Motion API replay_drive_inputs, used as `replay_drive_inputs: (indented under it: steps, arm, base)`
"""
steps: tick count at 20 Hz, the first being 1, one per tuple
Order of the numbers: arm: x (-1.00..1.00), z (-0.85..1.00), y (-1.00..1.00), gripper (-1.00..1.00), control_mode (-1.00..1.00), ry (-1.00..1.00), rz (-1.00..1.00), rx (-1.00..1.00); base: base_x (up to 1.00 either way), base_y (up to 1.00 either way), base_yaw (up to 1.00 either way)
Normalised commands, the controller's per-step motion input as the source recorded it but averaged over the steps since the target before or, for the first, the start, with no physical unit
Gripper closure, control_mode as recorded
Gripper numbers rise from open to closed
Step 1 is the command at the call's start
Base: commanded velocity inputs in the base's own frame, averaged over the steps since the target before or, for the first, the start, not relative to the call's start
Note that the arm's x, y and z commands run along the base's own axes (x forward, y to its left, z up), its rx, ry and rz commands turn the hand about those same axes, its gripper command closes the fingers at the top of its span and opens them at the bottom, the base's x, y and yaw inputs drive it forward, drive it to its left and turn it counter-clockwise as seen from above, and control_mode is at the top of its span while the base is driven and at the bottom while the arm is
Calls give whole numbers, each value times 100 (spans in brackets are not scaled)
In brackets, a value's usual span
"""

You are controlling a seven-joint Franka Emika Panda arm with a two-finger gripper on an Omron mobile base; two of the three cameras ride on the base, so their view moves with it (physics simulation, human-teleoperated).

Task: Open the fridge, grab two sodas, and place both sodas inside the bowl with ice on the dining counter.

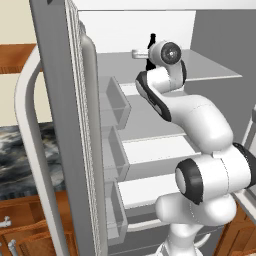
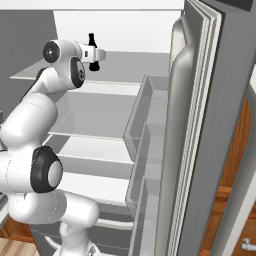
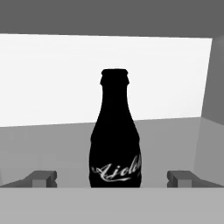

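One soda (image 3: 115, 140) stands between the gripper's (image 3: 112, 177) spread fingers.

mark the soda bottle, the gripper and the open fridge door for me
soda bottle (image 3: 115, 144): hand view, on its black body.
gripper (image 3: 113, 178): hand view, midway between the two fingertips, jaws wide open.
fridge door (image 2: 200, 125): right base view, on its grey inner edge.

Kitchen, open fridge (image 1: 150, 125), wooden cabinets (image 1: 25, 230), marbled countertop (image 1: 20, 155)
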Motion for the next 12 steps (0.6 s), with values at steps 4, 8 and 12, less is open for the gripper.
replay_drive_inputs:
  steps: [4, 8, 12]
  arm:
    - [15, -1, 0, -100, -100, 0, 0, 0]
    - [17, 0, 0, -100, -100, 2, 0, 0]
    - [15, 0, -2, -100, -100, 1, 0, 0]
  base:
    - [0, 0, 0]
    - [0, 0, 0]
    - [0, 0, 0]
